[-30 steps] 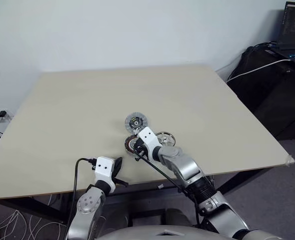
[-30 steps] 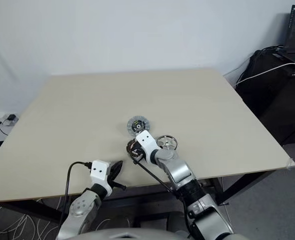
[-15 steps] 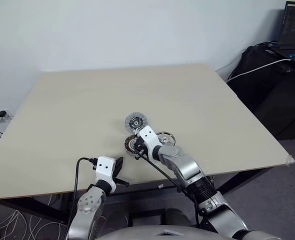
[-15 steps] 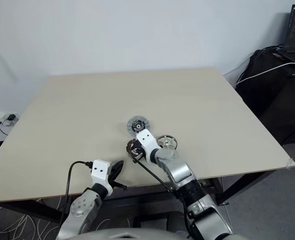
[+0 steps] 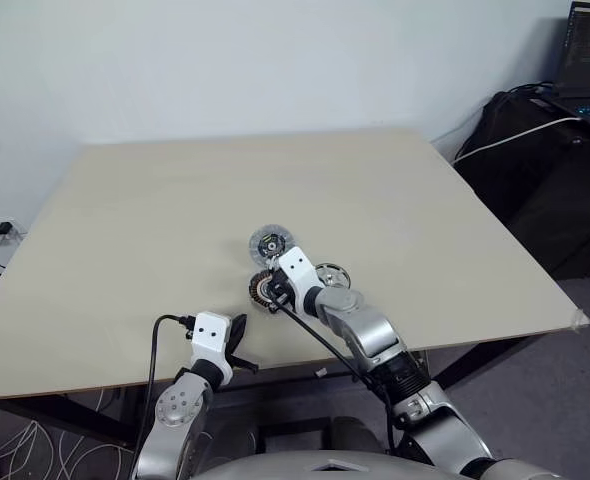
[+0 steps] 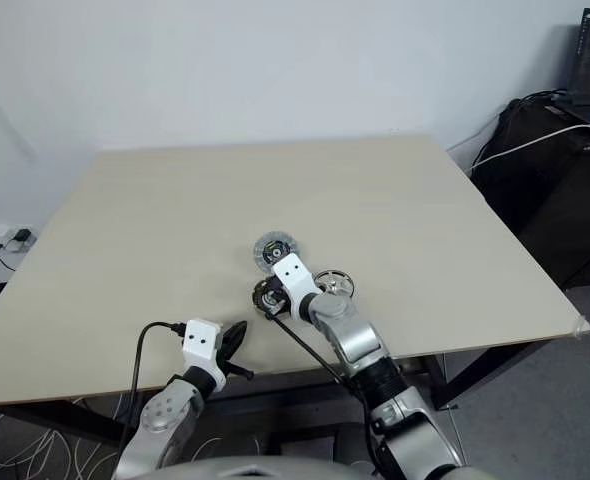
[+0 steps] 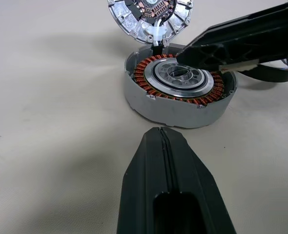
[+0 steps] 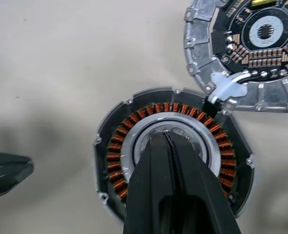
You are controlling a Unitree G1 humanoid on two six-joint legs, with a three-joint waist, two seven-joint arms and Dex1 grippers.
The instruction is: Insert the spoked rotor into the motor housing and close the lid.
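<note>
Pale bench [image 5: 155, 230] under a white wall carries everything. Leftmost, the left claw [image 5: 237, 332] hovers at the near edge, fingers pressed together, empty. Next, the motor housing [image 7: 179, 90] lies open, copper windings up, with the right claw [image 8: 169, 146], also pinched closed and empty, poised over its centre. The lid [image 8: 246, 53] touches the housing's far rim, joined by a white lead. The spoked rotor [image 6: 333, 284] lies just right. A careless push could shift the housing, strain that lead, or scrape the windings.
</note>
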